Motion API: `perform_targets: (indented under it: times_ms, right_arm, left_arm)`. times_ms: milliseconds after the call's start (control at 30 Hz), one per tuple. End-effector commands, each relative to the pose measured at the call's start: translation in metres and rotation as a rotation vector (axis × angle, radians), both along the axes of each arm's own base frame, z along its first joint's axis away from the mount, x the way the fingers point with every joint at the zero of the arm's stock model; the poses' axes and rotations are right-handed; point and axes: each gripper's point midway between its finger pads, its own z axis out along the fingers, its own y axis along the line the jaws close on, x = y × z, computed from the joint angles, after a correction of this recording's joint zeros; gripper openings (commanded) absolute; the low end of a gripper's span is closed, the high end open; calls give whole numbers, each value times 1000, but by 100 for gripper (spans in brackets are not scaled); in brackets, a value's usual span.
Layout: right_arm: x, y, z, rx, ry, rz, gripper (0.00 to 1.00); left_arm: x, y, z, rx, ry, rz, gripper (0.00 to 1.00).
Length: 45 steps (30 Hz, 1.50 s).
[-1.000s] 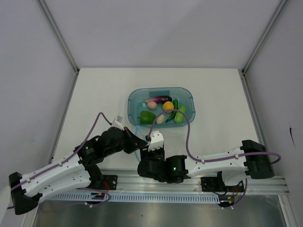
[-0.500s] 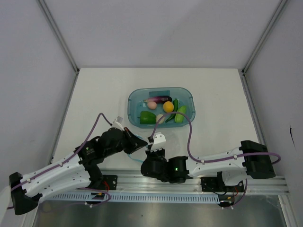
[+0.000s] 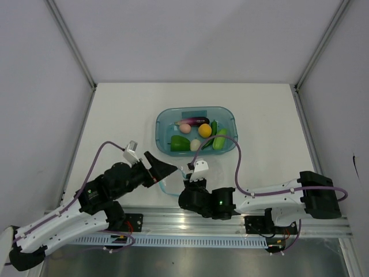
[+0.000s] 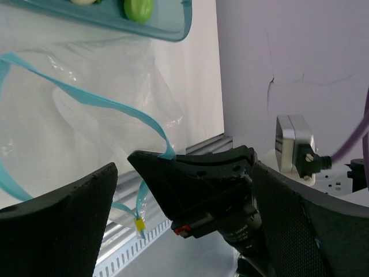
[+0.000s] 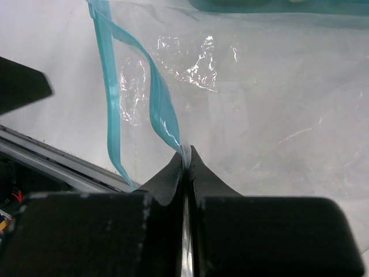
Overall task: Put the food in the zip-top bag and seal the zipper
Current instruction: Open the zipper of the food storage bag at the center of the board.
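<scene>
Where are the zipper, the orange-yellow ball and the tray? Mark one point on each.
zipper (image 5: 109, 69): right wrist view, on the left teal strand.
orange-yellow ball (image 3: 204, 130): top external view, centre of the ball.
tray (image 3: 163, 128): top external view, bare floor beside its left wall.

No words, labels, brand names, numbers or signs could be read anywhere in these views.
</scene>
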Motion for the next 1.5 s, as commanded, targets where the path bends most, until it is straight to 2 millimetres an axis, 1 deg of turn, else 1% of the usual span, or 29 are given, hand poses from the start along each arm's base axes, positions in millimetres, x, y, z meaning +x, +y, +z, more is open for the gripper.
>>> perform_targets:
  times_ms: [0, 33, 100, 133, 167, 200, 233, 267, 400, 467, 533, 600, 800, 933, 1000, 1067, 1100, 1300, 1367, 1467]
  right_arm:
    - [6, 2, 21, 97, -3, -32, 0]
    - [9, -1, 28, 116, -3, -38, 0]
    - [9, -3, 36, 133, 2, -25, 0]
    - [10, -6, 47, 163, 5, -24, 0]
    - [9, -7, 52, 175, 15, -11, 0]
    - [9, -8, 58, 189, 19, -2, 0]
    - [9, -12, 68, 213, 19, 4, 0]
    - [9, -14, 72, 225, 23, 11, 0]
    - [5, -21, 87, 268, 34, 41, 0]
    - [3, -23, 93, 286, 37, 54, 0]
    - [0, -21, 95, 292, 39, 84, 0]
    - [-3, -19, 96, 291, 37, 96, 0]
    - [-1, -21, 91, 271, 27, 87, 0]
    - [2, -23, 81, 239, 28, 75, 0]
    - [2, -23, 78, 229, 29, 75, 0]
    - [3, -23, 74, 217, 30, 67, 0]
    - [4, -24, 74, 214, 29, 61, 0]
    - [5, -24, 80, 230, 16, 60, 0]
    - [5, -26, 78, 220, 14, 56, 0]
    - [6, -28, 75, 211, 14, 49, 0]
  left_arm:
    - [6, 23, -2, 88, -75, 62, 99]
    - [5, 28, -7, 113, -65, 68, 99]
    - [4, 34, -9, 126, -71, 76, 96]
    - [3, 34, -10, 129, -84, 66, 93]
    - [2, 34, -12, 140, -104, 54, 88]
    - [2, 34, -17, 147, -107, 46, 87]
    - [1, 34, -17, 145, -113, 37, 84]
    - [0, 35, -20, 153, -121, 31, 79]
    - [-1, 39, -34, 188, -105, 35, 76]
    - [-1, 38, -35, 189, -104, 31, 76]
    - [0, 36, -37, 202, -100, 27, 76]
    - [2, 35, -32, 206, -104, 27, 77]
    - [3, 37, -32, 245, -104, 25, 78]
    - [0, 36, -1, 178, -211, -3, 80]
    - [-1, 36, 8, 156, -235, -11, 80]
    - [-2, 36, 12, 156, -242, -17, 79]
    - [-4, 35, 12, 160, -239, -29, 79]
    - [-10, 34, -9, 190, -164, -51, 80]
    - [-11, 33, -11, 179, -158, -56, 80]
    - [-12, 37, -14, 188, -150, -46, 80]
